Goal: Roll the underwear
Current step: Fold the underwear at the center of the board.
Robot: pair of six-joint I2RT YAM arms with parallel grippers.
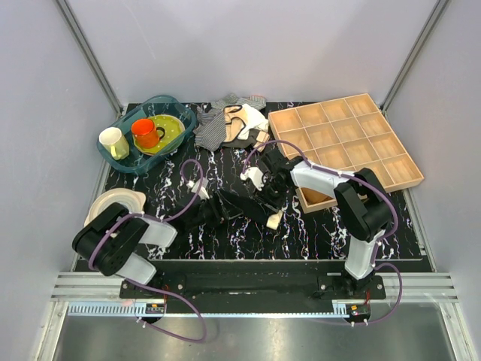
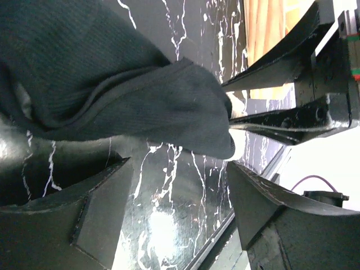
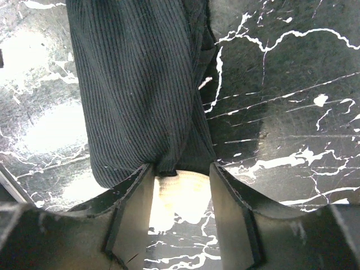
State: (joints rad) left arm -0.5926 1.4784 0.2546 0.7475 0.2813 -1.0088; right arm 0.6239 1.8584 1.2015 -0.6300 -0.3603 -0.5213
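The underwear is laid as a strip on the mat between the arms, presumably so it can be rolled from one end. The left gripper is spread, nothing pinched. The right gripper is parted too, with the strip's end loose at its tips.

You have the ribbed black fabric underwear lying as a long, loosely folded strip, not a tight roll, flat on the black marble tabletop, its small cream patch at the right end.
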